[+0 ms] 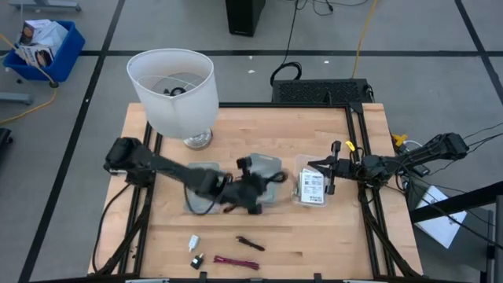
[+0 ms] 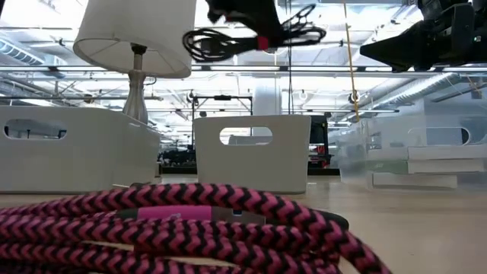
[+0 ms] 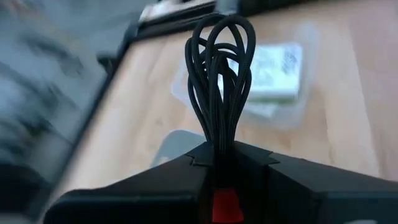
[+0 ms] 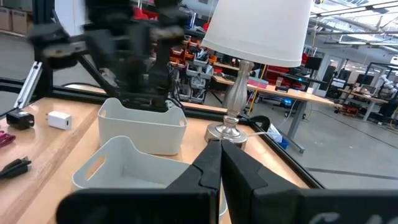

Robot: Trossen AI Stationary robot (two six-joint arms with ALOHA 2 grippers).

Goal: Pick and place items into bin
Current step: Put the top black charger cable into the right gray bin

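Note:
My left gripper (image 1: 251,193) is near the table's middle, shut on a coiled thin black cable (image 3: 221,74), which is lifted high in the low view (image 2: 221,42) over two white bins (image 1: 206,179) (image 1: 267,167). White packets (image 1: 312,185) lie in a clear bin (image 1: 299,167). My right gripper (image 1: 328,169) is shut and empty at that clear bin's right side. A red-magenta cable (image 1: 236,262), a short black piece of cable (image 1: 250,243), a white plug (image 1: 194,242) and a black piece (image 1: 196,259) lie on the table near its front edge. My left gripper pinches the black cable bundle between its two fingers, about mid-length (image 3: 217,146). Several strands are gathered together. Loops stick out past the fingertips (image 3: 221,43), and more loops hang out on the other side (image 2: 205,42). The cable is lifted clear of the table and the bins.
A big white lampshade lamp (image 1: 174,90) stands at the table's far left. Black frame rails (image 1: 363,196) run along the table's sides. The red-magenta cable (image 2: 175,228) fills the foreground of the low view. Bare wood lies between the bins and the front items.

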